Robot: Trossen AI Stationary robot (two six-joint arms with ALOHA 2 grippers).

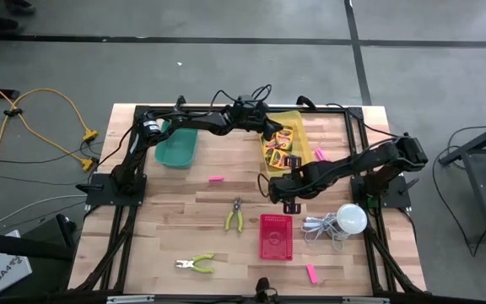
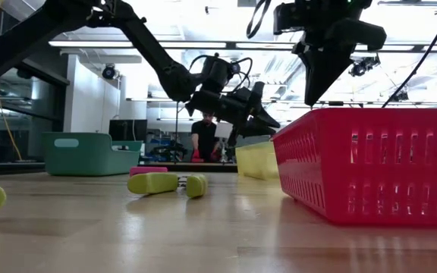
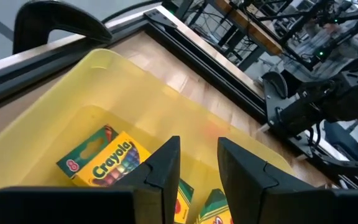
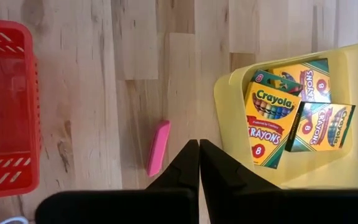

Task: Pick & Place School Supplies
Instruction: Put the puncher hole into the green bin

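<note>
My left gripper (image 3: 197,163) hangs over the yellow bin (image 1: 298,127) at upper centre, fingers slightly spread, empty, above the crayon boxes (image 4: 270,119) stored there; my right gripper (image 4: 199,163), fingers pressed together, hovers mid-frame beside a pink eraser (image 4: 158,147), likely next.

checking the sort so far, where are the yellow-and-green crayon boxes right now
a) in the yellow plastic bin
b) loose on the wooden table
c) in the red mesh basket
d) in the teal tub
a: the right wrist view shows the yellow-and-green crayon boxes lying inside the yellow plastic bin, while the red mesh basket beside it holds none that can be seen.
</note>
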